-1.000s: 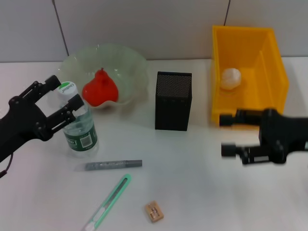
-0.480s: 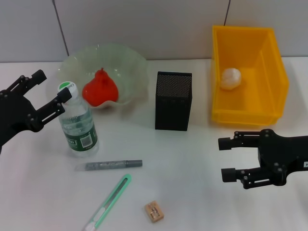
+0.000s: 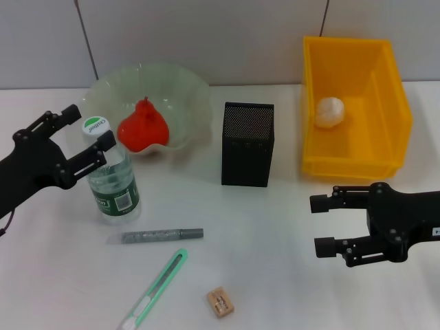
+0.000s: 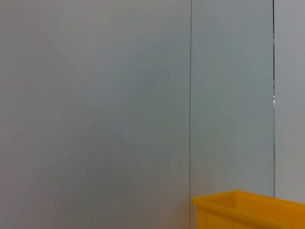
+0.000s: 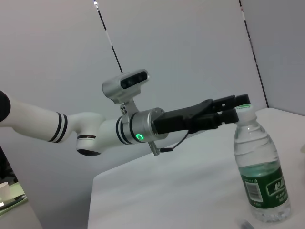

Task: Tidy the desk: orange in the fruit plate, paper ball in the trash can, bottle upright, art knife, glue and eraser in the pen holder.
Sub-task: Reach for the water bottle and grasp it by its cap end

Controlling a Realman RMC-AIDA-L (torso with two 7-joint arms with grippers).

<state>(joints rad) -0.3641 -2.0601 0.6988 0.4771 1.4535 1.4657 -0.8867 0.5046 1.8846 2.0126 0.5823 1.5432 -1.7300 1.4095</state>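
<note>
On the white tabletop (image 3: 289, 227), the clear ribbed plastic bottle (image 3: 111, 175) stands upright beside the wavy glass fruit plate (image 3: 182, 89), which holds a red, pear-shaped fruit (image 3: 143, 126). The left gripper (image 3: 81, 136) has its fingers spread around the bottle's cap, seemingly not touching it. The right gripper (image 3: 322, 224) hovers with fingers apart, holding nothing, in front of the yellow plastic bin (image 3: 381, 75) containing the crumpled paper ball (image 3: 328, 112). The grey glue stick (image 3: 162, 235), partly cut-off green art knife (image 3: 152, 290) and tan eraser (image 3: 220, 302) lie before the black mesh pen holder (image 3: 247, 144).
</note>
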